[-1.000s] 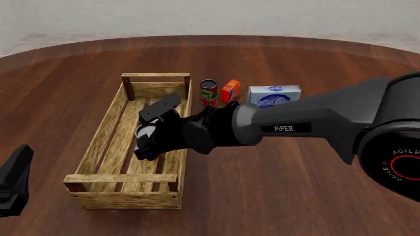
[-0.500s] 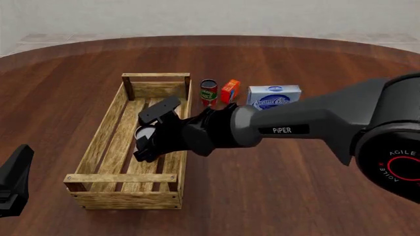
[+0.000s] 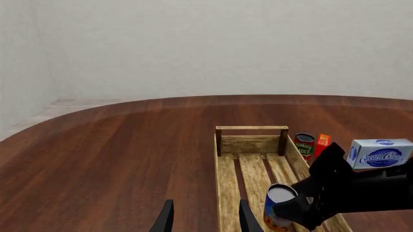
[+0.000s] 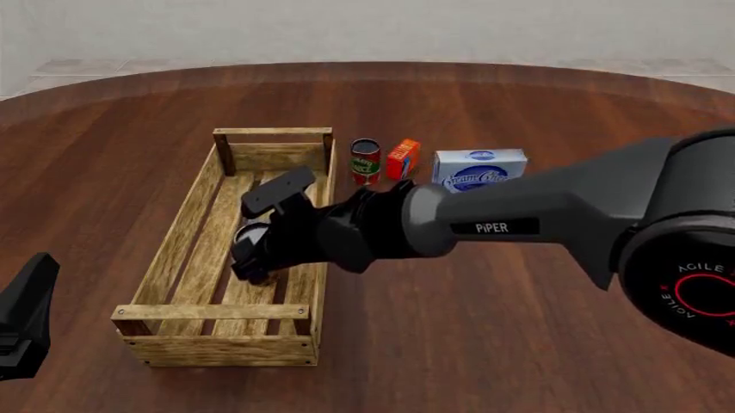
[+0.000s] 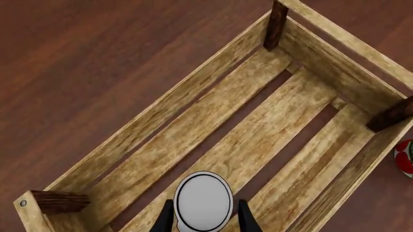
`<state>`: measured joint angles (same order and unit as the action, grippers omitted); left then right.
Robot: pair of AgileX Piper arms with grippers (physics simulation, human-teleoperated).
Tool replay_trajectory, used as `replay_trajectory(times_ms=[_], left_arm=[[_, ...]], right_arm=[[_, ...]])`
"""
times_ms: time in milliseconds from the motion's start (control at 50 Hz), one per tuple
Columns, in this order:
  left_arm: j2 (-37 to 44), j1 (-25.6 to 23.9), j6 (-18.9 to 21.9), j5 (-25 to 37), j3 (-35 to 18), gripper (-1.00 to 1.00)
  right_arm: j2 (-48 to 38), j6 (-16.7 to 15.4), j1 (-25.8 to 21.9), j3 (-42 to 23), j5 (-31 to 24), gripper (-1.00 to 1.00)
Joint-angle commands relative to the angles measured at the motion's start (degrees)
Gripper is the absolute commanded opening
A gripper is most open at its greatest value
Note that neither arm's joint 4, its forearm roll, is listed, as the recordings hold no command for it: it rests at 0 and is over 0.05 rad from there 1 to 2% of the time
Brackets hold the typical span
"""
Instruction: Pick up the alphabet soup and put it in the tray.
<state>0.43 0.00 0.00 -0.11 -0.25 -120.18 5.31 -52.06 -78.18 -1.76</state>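
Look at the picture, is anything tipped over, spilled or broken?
Nothing stands out. The alphabet soup is upright between the fingers of the right end effector, inside the tray. The small red can, the orange box and the cream cheese box all stand upright beside the tray. Nothing is spilled or broken.

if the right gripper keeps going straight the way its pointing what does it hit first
The right gripper points down into the tray with the soup can between its fingers. Going straight on, the can's base would probably meet the tray's floor slats first; how much gap remains is hard to judge.
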Motion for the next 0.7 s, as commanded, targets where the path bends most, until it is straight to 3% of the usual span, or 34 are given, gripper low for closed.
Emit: replay_trajectory(times_ms=[20,380,700], left_arm=[[0.0,0.0,0.0,0.0,0.0,1.0],[0.0,0.0,0.0,0.0,0.0,1.0],[0.0,0.0,0.0,0.0,0.0,1.0]], right_arm=[[-0.3,1.9,0.7,-0.2,-0.2,1.0],[5.0,2.1,0.6,1.0,-1.3,1.0],[20.1,-1.5,1.7,4.2,-5.4,1.0]])
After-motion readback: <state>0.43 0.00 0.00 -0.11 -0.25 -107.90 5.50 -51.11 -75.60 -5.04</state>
